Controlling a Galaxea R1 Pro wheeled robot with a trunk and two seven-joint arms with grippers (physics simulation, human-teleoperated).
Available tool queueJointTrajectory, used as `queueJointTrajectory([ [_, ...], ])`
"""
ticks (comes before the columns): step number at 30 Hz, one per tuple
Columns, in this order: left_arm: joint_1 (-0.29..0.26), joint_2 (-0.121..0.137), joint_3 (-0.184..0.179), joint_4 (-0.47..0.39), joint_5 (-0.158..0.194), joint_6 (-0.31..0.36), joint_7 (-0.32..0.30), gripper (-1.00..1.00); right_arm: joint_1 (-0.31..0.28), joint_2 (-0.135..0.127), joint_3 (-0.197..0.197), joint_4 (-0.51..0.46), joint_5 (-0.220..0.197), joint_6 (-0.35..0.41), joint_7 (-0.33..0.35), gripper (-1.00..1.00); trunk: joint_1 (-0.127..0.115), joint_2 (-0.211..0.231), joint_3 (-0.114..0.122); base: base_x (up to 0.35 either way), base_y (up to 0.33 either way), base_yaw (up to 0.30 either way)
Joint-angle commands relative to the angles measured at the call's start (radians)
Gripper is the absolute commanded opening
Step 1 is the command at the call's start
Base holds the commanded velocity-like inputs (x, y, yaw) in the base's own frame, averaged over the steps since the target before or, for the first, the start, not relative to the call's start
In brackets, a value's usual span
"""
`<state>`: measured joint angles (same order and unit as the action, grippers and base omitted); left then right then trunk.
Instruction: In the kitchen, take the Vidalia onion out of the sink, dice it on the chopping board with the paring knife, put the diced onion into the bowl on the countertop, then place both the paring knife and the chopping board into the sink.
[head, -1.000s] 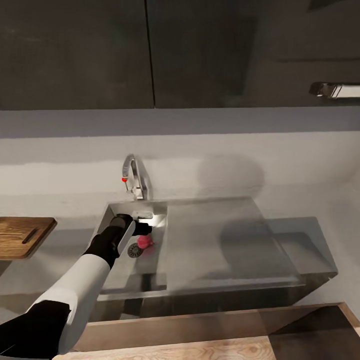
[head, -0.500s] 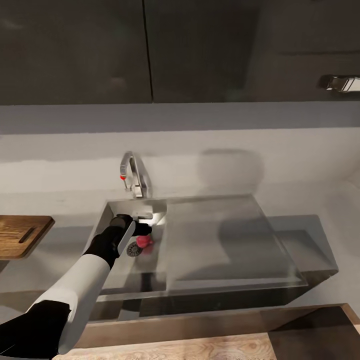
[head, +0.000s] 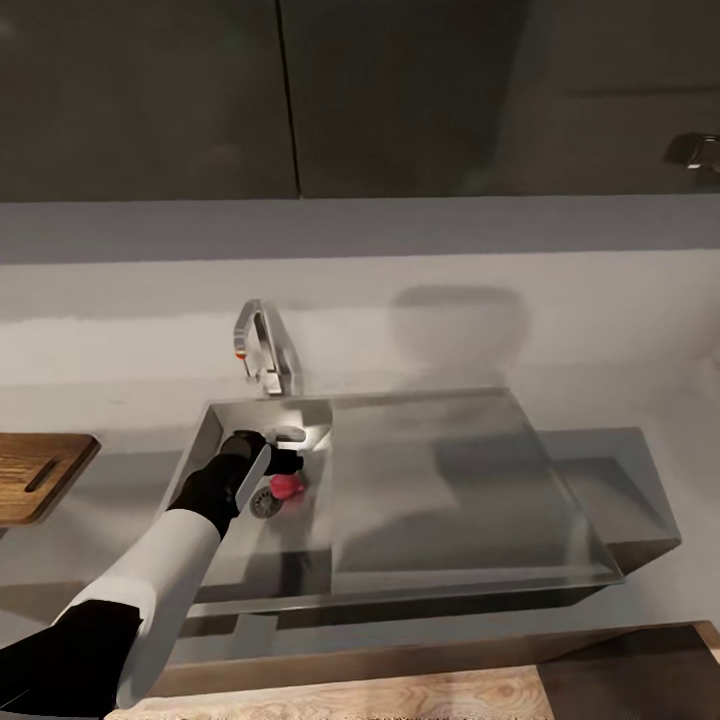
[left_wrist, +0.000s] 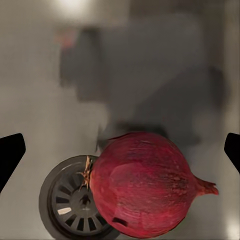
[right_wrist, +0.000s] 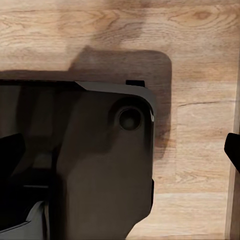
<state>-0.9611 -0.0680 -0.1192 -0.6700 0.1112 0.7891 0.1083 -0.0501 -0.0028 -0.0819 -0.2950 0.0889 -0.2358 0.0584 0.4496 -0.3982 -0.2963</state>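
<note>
Low and left of centre in the head view, the left gripper (head: 285, 462), fingers apart, hovers inside the sink (head: 420, 430) over the red onion (head: 285, 486) beside the drain (left_wrist: 75, 200). Right gripper (right_wrist: 122, 145): fingers spread over wood floor (right_wrist: 195, 50).

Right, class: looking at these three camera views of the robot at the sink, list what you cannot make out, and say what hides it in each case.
- Chopping board, head view: cut off by the frame's edge.
- Sink floor, head view: partly covered by the left arm.
- Drain, left wrist view: part hidden behind the onion.
- Left gripper fingertips, left wrist view: only dark tips at the frame's sides.
- Wood floor, right wrist view: largely blocked by the dark robot body.
</note>
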Motion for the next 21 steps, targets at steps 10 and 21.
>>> queueJointTrajectory([
  [10,-0.001,0.0,-0.004,0.008,0.01,0.004,0.01,1.0,-0.001,0.001,-0.009,0.0,0.009,-0.003,0.006,1.0,0.0,-0.002,-0.018,0.001,0.0,0.0],
  [21,-0.001,0.0,-0.004,0.022,0.01,0.004,0.01,1.0,-0.001,0.001,-0.009,0.0,0.009,-0.003,0.006,1.0,0.0,-0.002,-0.035,0.0,0.0,0.0],
])
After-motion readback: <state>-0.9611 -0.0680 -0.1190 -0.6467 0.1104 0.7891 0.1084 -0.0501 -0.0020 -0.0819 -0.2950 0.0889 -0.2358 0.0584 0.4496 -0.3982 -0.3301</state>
